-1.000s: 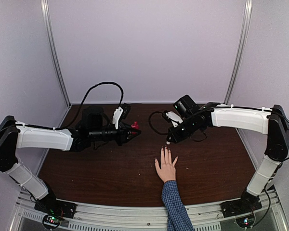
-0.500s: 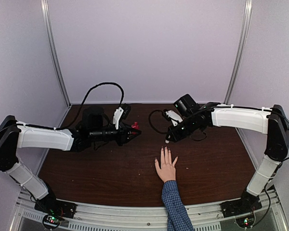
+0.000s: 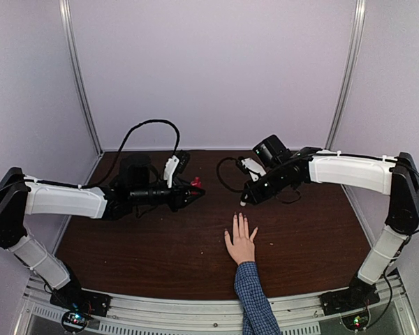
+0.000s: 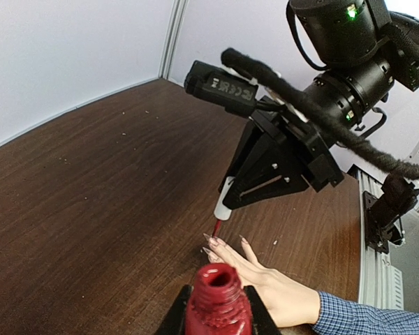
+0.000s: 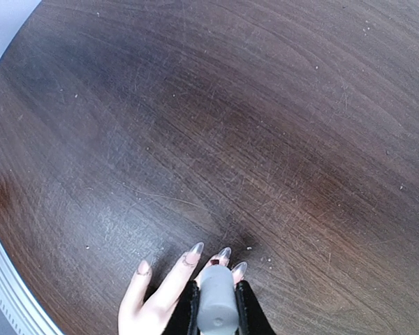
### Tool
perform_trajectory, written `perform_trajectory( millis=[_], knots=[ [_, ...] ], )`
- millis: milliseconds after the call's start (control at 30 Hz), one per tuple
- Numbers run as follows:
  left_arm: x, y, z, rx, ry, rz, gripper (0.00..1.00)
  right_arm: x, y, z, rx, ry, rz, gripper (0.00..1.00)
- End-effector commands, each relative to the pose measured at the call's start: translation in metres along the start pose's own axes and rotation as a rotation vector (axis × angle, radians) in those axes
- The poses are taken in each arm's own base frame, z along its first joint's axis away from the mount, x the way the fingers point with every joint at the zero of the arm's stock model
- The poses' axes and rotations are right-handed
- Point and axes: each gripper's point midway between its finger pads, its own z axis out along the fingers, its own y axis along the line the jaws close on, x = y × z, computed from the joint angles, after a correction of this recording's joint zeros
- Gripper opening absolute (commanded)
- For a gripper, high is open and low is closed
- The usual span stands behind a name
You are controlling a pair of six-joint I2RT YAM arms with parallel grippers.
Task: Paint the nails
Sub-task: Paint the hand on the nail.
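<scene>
The worktop [image 3: 160, 244] carries a human hand [image 3: 241, 244] lying flat, fingers spread, so the nails [image 5: 211, 255] face up. Just beyond its fingertips the right claw [image 3: 245, 203] grips the brush cap [image 5: 216, 303], bristles poised above them. Farther left of the hand, the left claw [image 3: 195, 190] clamps the open polish bottle [image 4: 217, 300], keeping it steady for dipping.

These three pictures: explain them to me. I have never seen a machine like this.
Two robot arms are bolted at the near edge of a brown table. The overhead picture looks down from behind them; the other two come from cameras on each wrist. A person's hand in a blue checked sleeve lies flat on the table between the arms. The left gripper is shut on an open red polish bottle. The right gripper is shut on the white cap, whose small brush points down at the fingertips. The nails look mostly unpainted here.
</scene>
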Motion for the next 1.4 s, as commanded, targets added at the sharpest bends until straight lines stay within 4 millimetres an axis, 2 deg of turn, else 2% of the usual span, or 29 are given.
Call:
perform_trajectory(
  millis=[0, 333, 833, 1367],
  knots=[
    [-0.018, -0.001, 0.000, 0.019, -0.067, 0.019, 0.00, -0.005, -0.005, -0.013, 0.027, -0.033, 0.015, 0.00],
    [-0.019, -0.001, 0.000, 0.021, -0.065, 0.019, 0.00, 0.005, -0.009, -0.004, 0.044, 0.017, 0.019, 0.00],
    [-0.019, -0.001, 0.002, 0.025, -0.065, 0.021, 0.00, 0.007, -0.002, 0.005, 0.001, 0.036, 0.022, 0.00],
    [-0.019, -0.002, 0.000, 0.023, -0.068, 0.020, 0.00, 0.004, -0.003, 0.009, 0.004, 0.026, 0.028, 0.00]
  ],
)
